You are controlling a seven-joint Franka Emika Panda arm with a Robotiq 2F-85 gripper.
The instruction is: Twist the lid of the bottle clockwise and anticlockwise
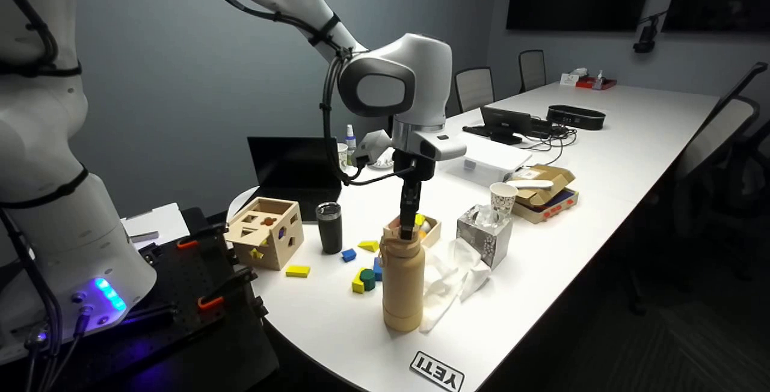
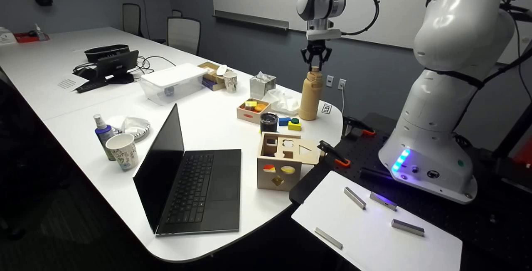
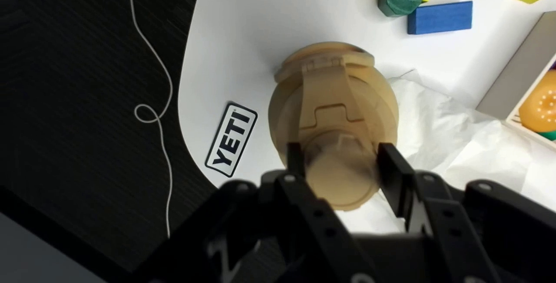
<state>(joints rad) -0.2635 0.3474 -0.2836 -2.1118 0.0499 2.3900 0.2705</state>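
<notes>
Lower ctr, wrist view: I've the gripper [image 3: 341,158] pinching the lid [image 3: 342,183]; grasp's done, cw/acw twists prob. left, can't confirm.

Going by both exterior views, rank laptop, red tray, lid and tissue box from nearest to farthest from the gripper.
1. Lid: between the fingers, atop the bottle.
2. Tissue box: beside the crumpled tissue.
3. Laptop: open, beside the wooden box.
4. Red tray: at the far end of the table.
</notes>
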